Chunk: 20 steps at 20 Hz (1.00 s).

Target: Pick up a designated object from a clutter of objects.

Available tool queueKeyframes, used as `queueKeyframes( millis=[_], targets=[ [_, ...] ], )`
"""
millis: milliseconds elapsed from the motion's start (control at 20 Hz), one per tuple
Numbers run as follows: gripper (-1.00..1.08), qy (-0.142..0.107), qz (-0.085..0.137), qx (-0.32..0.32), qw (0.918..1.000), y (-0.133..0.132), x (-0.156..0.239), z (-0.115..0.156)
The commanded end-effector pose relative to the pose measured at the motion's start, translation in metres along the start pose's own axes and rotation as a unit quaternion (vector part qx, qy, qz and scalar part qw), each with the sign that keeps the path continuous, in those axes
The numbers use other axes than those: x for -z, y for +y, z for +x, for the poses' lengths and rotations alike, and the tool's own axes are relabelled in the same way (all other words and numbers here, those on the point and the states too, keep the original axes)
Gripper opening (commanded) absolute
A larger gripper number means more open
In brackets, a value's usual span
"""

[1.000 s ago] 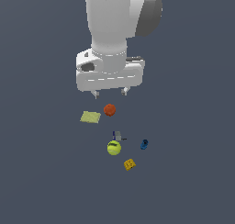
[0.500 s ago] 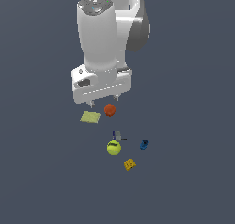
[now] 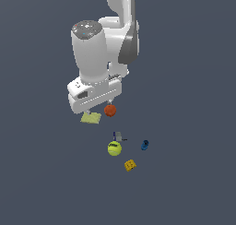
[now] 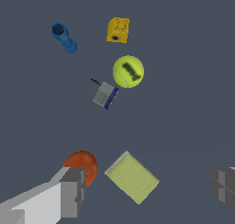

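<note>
- Gripper: fingers spread wide, nothing between them; poised above the pale pad.
- Pale yellow-green square pad: flat on the grey floor, between the two fingers in the wrist view; just beside the orange-red ball.
- Yellow-green ball: touching or just beside the small grey piece.
- Blue piece, orange-yellow block: apart from the pad.
</note>
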<state>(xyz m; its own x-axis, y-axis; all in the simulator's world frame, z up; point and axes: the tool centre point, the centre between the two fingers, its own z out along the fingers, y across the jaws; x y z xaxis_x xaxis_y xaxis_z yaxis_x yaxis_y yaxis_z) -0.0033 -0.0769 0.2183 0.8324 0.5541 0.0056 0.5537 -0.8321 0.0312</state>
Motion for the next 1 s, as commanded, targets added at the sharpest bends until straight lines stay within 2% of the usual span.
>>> queueKeyframes(
  millis=[0, 450, 950],
  targets=[
    [1.00, 0.000, 0.001, 0.027, 0.9996, 0.003, -0.011, -0.006],
    [1.00, -0.002, 0.004, 0.120, 0.9928, 0.013, -0.049, -0.030],
    [1.00, -0.002, 0.008, 0.222, 0.9751, 0.019, -0.089, -0.059]
  ],
)
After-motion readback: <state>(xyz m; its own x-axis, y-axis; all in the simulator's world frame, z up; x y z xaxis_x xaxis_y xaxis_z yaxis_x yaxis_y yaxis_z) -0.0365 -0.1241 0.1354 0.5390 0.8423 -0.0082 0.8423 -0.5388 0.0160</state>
